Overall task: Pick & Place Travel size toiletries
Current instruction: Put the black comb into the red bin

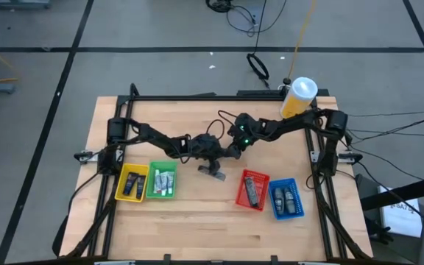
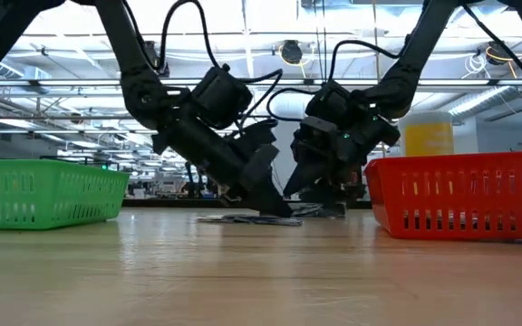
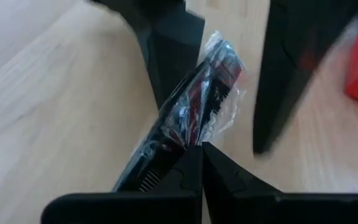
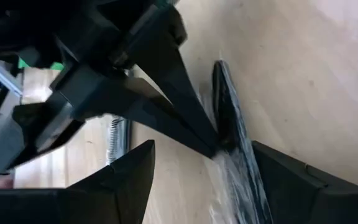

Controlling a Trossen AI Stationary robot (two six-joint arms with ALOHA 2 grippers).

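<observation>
A: In the left wrist view, what's closest?
B: The left gripper (image 3: 202, 163), fingers clenched on a black cellophane-wrapped packet (image 3: 194, 106) on the table (image 3: 48, 112).
A: And the right wrist view?
B: The right gripper (image 4: 204, 168) is spread wide, the packet (image 4: 229, 124) between its fingers.

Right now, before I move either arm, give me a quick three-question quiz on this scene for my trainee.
1. True or false: the right gripper is shut.
2. Which bin stands right beside the red bin? A green, B blue, C yellow.
3. Fill in: the left gripper is shut on a plastic-wrapped ____ lying on the table.

Key: 1 false, it is open. 2 B, the blue bin. 3 packet.
</observation>
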